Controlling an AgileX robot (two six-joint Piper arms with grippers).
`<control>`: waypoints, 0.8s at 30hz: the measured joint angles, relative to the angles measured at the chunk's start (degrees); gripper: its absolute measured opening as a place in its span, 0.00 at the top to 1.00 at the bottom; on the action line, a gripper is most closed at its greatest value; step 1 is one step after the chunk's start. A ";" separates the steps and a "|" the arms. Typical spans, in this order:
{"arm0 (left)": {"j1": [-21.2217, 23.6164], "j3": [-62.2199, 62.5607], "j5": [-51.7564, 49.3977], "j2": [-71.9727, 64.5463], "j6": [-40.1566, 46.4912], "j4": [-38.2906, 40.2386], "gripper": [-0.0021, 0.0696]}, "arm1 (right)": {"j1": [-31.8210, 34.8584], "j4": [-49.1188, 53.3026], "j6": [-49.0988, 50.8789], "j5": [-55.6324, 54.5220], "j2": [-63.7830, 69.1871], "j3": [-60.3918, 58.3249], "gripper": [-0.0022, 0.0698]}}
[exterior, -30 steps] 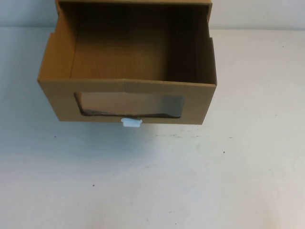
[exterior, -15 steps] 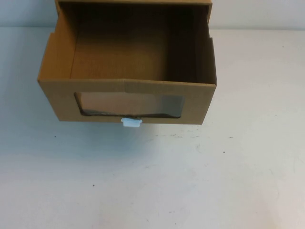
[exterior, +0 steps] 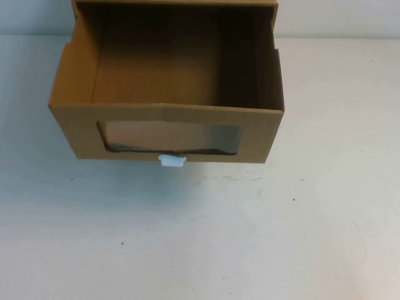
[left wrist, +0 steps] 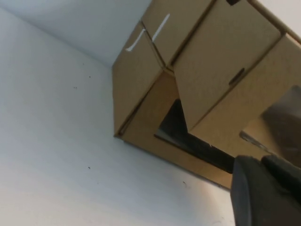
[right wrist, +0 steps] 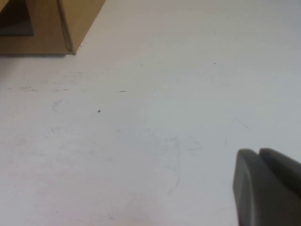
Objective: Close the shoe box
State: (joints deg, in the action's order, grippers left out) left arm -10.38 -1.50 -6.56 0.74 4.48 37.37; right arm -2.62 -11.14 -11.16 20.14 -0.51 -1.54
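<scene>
The shoe box (exterior: pixel 165 128) is a brown cardboard drawer with a clear front window (exterior: pixel 169 137) and a small white pull tab (exterior: pixel 172 160) below it. The drawer stands pulled out toward me from its sleeve (exterior: pixel 175 3), and its inside is empty. Neither gripper shows in the high view. In the left wrist view my left gripper (left wrist: pixel 261 161) is shut and empty, close beside the box's side (left wrist: pixel 207 70). In the right wrist view my right gripper (right wrist: pixel 258 153) is shut and empty above bare table, away from the box's corner (right wrist: pixel 47 23).
The white table (exterior: pixel 250 237) stretches in front of the box and to both sides of it. A pale wall runs behind the box at the far edge.
</scene>
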 joint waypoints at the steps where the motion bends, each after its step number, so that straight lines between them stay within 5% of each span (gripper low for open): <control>1: 0.00 0.00 0.00 0.00 -0.10 0.18 0.97 | 0.00 0.00 0.00 0.00 0.00 0.00 0.99; 7: 0.00 10.21 -8.88 -9.96 0.53 -0.49 0.97 | 0.00 0.00 0.00 0.00 0.00 0.00 0.99; 15: 0.00 46.49 -22.98 -45.35 11.24 -11.21 0.97 | 0.00 0.00 0.00 0.00 0.00 0.00 0.99; 24: 0.00 87.21 -32.46 -79.23 23.31 -12.03 0.97 | 0.00 0.00 0.00 0.00 0.00 0.00 0.99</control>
State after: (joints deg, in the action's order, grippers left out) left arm -10.38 85.71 -39.02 -78.48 27.79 25.34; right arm -2.62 -11.14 -11.16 20.14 -0.51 -1.54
